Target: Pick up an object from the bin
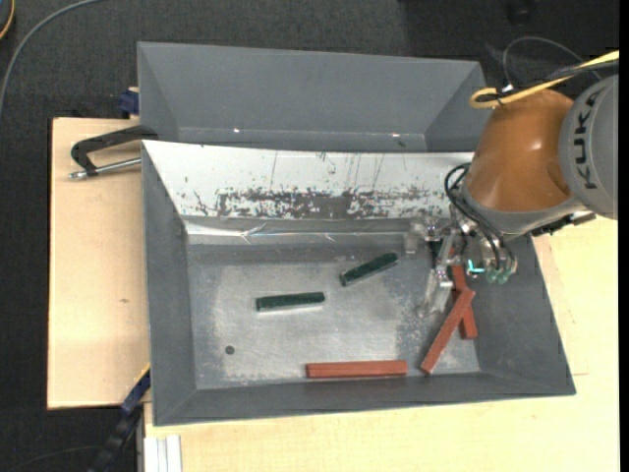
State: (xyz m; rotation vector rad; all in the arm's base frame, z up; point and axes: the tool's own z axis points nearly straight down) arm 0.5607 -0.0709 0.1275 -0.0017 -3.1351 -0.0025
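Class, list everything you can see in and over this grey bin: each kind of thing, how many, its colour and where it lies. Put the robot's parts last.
bin: one, grey metal, middle of the view.
green bars: two, dark green; one flat on the floor left of centre, the other tilted nearer the back wall.
flat red bar: one, red-brown, along the front wall.
slanted red bars: two, it seems, red-brown, crossing near the right front corner, just below the claw.
claw: one, metal, over the right end of the floor.
orange cover: one, orange, on the wrist above the claw.
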